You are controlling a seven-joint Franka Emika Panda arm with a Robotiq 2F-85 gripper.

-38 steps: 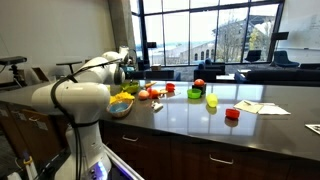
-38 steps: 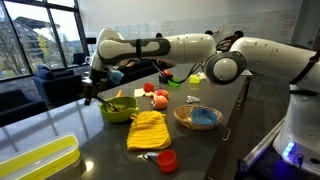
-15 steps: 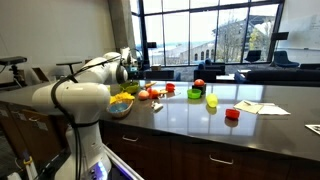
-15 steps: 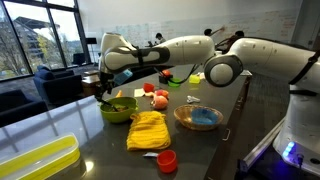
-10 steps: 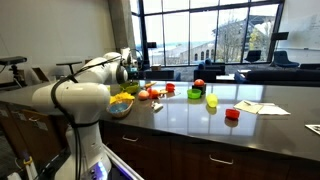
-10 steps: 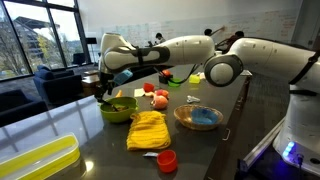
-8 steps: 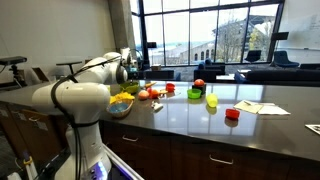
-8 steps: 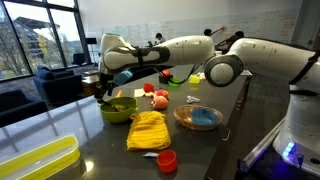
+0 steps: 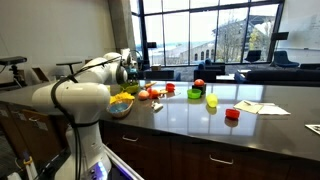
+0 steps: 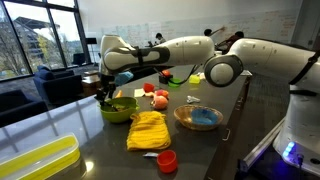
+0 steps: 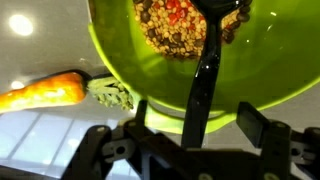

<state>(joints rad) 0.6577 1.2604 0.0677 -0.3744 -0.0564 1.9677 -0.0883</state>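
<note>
The hand [image 11: 192,120] hangs over the green bowl [image 11: 125,65] on the surface [image 10: 95,132], its fingers spread on either side of the black spoon [image 11: 208,60], whose handle leans out of the grain mix, so the approach looks done while the grip is not yet made.

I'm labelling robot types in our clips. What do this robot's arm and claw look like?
The arm is glossy white, built of thick rounded segments with dark bands at the joints; a blue light glows near its base. The claw is black, with two blocky fingers on hinged links. No markings are legible.
</note>
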